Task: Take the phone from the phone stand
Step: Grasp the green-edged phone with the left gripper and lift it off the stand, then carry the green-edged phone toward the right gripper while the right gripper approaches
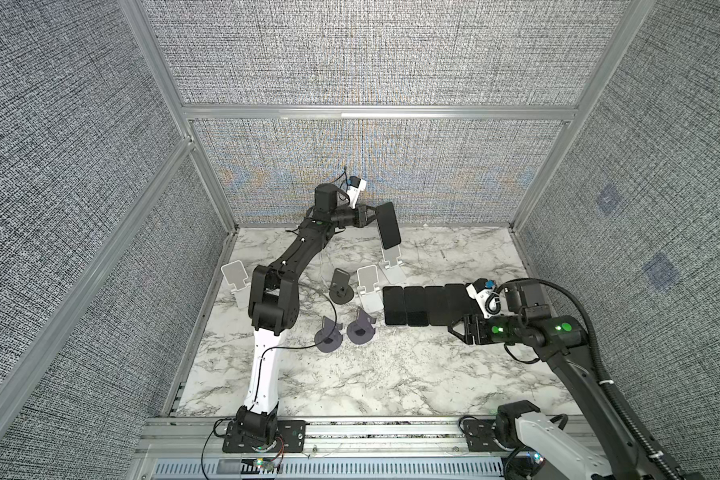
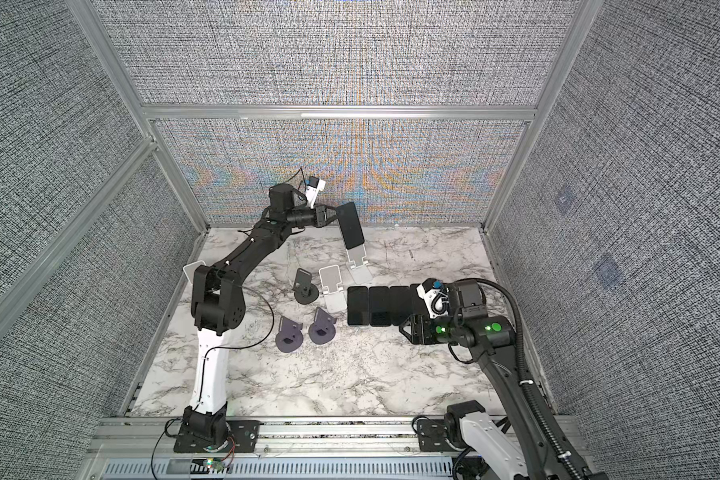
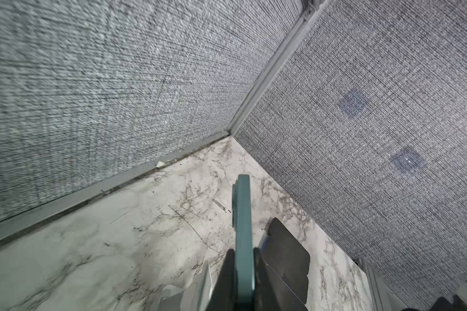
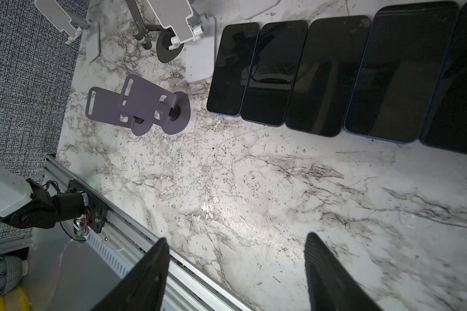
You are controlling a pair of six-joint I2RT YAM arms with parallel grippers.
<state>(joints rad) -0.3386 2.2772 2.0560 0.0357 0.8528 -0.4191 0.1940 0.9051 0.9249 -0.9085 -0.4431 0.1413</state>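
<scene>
We see a row of black slab phones (image 1: 427, 305) lying flat on the white marble-patterned tabletop (image 1: 391, 374). Touching the row's end is a white plastic folding stand (image 1: 368, 291). Beyond that stand are a dark round-based stand (image 1: 341, 289) and a pair of purple-grey round-based stands (image 4: 143, 107).

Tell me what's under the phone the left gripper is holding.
The white phone stand sits below the phone, clamped in the left gripper; its cradle lips and base show. The phone's lower end covers the backplate's top, so contact there cannot be seen.
</scene>
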